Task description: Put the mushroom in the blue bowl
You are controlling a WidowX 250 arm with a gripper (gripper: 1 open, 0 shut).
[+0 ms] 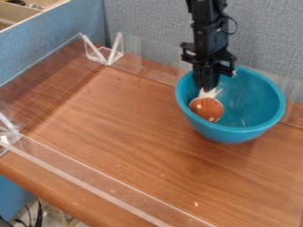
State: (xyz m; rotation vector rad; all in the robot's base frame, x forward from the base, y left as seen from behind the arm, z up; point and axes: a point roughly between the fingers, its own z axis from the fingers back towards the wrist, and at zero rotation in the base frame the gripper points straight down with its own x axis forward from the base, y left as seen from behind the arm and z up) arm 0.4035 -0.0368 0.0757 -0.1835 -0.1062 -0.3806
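The blue bowl (251, 120) stands at the right side of the wooden table. My gripper (212, 87) points almost straight down over the bowl's left half and is shut on the cream stem of the mushroom (207, 108). The orange-brown cap hangs below the fingers, inside the bowl and close to its left wall. Whether the cap touches the bowl's inside I cannot tell.
A low clear plastic wall (71, 168) runs around the wooden table (119, 115), with clear brackets at the back left (106, 50). Behind the table stands a blue partition (71, 19). The table's front edge is at the lower left.
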